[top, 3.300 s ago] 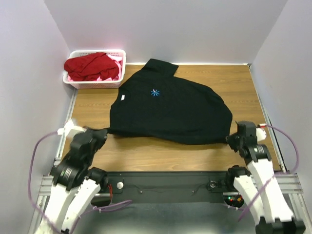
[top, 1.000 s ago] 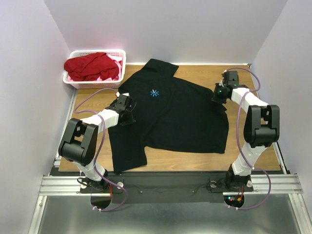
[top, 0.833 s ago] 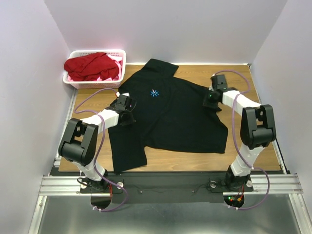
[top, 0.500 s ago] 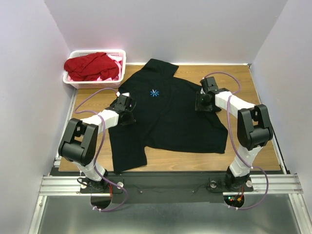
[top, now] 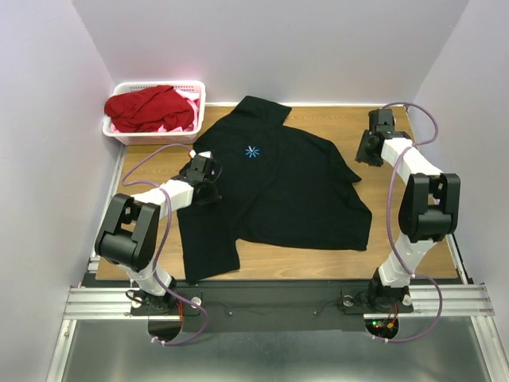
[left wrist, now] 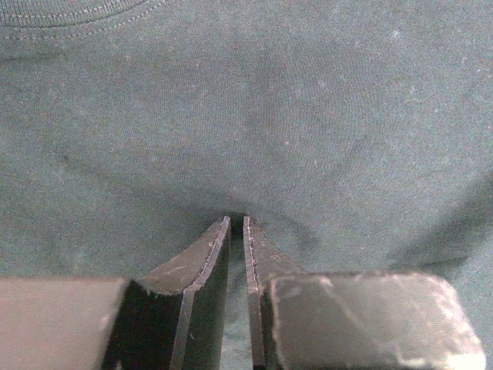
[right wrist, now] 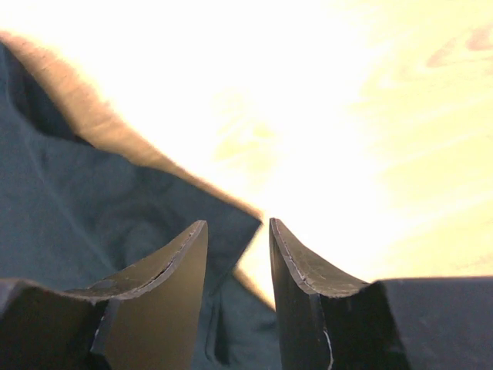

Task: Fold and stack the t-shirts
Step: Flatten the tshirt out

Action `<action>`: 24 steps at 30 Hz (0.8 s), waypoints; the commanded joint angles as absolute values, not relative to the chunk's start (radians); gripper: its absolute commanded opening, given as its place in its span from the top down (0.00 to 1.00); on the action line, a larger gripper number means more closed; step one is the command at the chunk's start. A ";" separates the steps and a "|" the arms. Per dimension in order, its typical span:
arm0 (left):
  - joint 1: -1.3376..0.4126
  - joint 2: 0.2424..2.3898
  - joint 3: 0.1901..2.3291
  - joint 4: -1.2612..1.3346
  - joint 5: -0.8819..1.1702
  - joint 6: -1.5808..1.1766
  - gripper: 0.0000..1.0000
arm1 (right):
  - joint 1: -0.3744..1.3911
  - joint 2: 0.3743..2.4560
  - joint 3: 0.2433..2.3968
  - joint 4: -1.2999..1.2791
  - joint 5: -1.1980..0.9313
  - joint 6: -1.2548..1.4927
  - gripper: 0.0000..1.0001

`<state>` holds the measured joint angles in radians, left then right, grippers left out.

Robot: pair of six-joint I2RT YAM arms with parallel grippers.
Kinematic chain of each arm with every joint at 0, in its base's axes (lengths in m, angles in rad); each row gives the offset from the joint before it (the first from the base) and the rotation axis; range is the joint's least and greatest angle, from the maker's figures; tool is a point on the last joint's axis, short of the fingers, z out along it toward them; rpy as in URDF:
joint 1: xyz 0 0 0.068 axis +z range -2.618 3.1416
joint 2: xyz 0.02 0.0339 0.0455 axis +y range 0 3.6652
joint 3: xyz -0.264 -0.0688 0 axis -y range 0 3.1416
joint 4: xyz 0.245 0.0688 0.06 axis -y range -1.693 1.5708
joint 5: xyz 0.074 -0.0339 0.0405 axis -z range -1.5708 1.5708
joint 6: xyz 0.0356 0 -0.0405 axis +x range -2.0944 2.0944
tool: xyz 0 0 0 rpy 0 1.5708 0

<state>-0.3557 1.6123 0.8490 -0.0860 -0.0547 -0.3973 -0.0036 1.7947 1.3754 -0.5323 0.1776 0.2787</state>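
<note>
The black t-shirt (top: 278, 187) lies spread on the wooden table (top: 398, 207), its light-blue asterisk logo (top: 252, 151) facing up and its left side folded down toward the near edge. My left gripper (top: 211, 181) rests on the shirt's left shoulder. In the left wrist view it (left wrist: 237, 223) is shut on a pinch of the black cloth (left wrist: 246, 116). My right gripper (top: 361, 157) is open just off the shirt's right sleeve. In the right wrist view it (right wrist: 237, 227) has a corner of the cloth (right wrist: 92, 200) between its jaws, over bare table (right wrist: 347, 116).
A white slotted basket (top: 119, 134) stands at the back left, holding a red t-shirt (top: 147, 107) with pink cloth (top: 188, 97) under it. Pale walls close in the left, right and back. The arms' mounting rail (top: 270, 298) runs along the near edge.
My right gripper went left over the shirt's right side, then drew back right to the sleeve edge. The shirt's right edge now lies further in. The left gripper moved in over the shirt, then stayed put.
</note>
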 commanded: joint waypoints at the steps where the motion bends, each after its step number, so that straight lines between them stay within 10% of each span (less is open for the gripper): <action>1: -0.353 1.597 0.827 -0.106 -0.041 -0.382 0.76 | 0.005 1.873 1.439 -0.532 0.205 0.258 0.57; 24: -0.353 1.598 0.821 -0.109 -0.041 -0.391 0.76 | -0.015 1.985 1.374 -0.528 0.242 0.195 0.58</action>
<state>-0.3557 1.6108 0.8455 -0.0814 -0.0532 -0.3973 0.0017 1.9713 1.3918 -0.5407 0.2070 0.2134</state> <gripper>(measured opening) 0.243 0.437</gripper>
